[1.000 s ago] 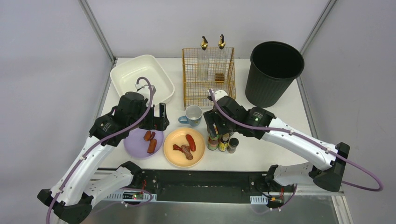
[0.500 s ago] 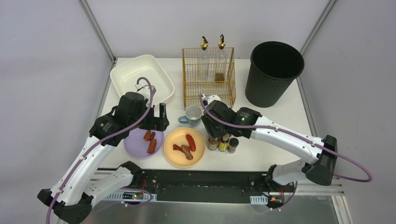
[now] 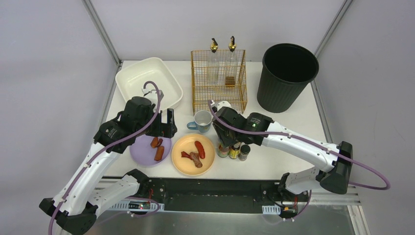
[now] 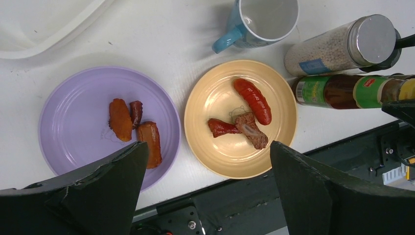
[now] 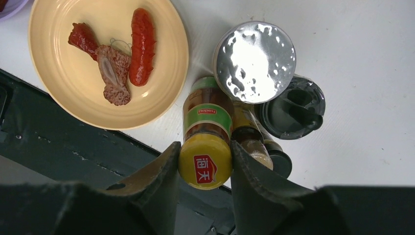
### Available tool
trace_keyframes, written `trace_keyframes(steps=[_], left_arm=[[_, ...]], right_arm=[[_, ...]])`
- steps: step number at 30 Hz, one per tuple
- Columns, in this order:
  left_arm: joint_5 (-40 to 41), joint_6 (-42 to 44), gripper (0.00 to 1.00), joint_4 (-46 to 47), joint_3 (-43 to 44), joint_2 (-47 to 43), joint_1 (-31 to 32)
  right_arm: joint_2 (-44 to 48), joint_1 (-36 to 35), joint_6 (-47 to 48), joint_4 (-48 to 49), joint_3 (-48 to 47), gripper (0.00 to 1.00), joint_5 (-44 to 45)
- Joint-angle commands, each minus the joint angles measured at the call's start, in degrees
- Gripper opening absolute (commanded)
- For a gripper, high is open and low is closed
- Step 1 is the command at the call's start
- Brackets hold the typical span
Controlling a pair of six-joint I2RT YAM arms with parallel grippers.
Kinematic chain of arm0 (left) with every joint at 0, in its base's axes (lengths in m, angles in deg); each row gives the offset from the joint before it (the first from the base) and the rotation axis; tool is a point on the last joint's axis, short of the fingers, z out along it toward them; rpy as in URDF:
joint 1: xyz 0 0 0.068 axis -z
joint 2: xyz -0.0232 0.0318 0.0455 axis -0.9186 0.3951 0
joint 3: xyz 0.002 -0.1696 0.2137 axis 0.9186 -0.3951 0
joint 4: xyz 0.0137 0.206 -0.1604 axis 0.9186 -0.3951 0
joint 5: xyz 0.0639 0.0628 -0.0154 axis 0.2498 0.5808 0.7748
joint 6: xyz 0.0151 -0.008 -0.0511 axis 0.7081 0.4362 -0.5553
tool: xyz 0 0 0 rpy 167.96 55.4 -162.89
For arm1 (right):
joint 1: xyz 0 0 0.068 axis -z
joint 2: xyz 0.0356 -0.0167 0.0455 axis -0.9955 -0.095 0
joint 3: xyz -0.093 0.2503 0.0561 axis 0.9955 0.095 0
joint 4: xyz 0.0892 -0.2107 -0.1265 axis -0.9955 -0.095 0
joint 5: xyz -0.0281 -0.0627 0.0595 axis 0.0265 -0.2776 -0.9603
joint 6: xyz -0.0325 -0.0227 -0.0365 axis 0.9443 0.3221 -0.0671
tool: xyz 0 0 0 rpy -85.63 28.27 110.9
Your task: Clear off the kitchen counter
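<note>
On the kitchen counter [image 3: 303,122], two plates [image 3: 142,149], one mug [image 3: 202,120]

The silver lid [image 5: 254,61] looks like polished metal, the yellow plate [image 5: 58,88] glossy, the kitchen counter [image 5: 372,73] matt white.

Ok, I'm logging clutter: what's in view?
white matte kitchen counter: one, white, underneath
plastic basin: one, white, far left
wire basket: one, gold, far centre
glass oil bottles: two, clear, in basket
plastic bin: one, black, far right
ceramic mug: one, blue, centre
purple plate: one, lilac, front-left
fried pieces: three, orange-brown, on it
yellow plate: one, yellow, front-centre
sausage pieces: three, red-brown, on it
glass sauce bottle: one, yellow-capped, in right tool
lidded jars: four, silver/dark, beside it
left tool: one, black, open
right tool: one, black, closed
</note>
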Motion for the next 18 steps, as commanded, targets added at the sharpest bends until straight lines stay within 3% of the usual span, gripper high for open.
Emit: trace_keyframes(steps=[1, 14, 18], left_arm=[[0.4, 1.0, 1.0, -0.1, 1.7, -0.2, 0.2], [1.0, 2.0, 0.99, -0.5, 1.8, -0.4, 0.2], [1.7, 2.3, 1.0, -0.5, 2.0, -0.1, 0.2]], right_arm=[[2.3, -0.7, 0.0, -2.5, -6.1, 0.0, 1.4], [3.5, -1.0, 2.9, -9.3, -19.8, 0.0, -8.7], [1.7, -0.9, 4.3, -10.0, -26.0, 0.0, -7.2]])
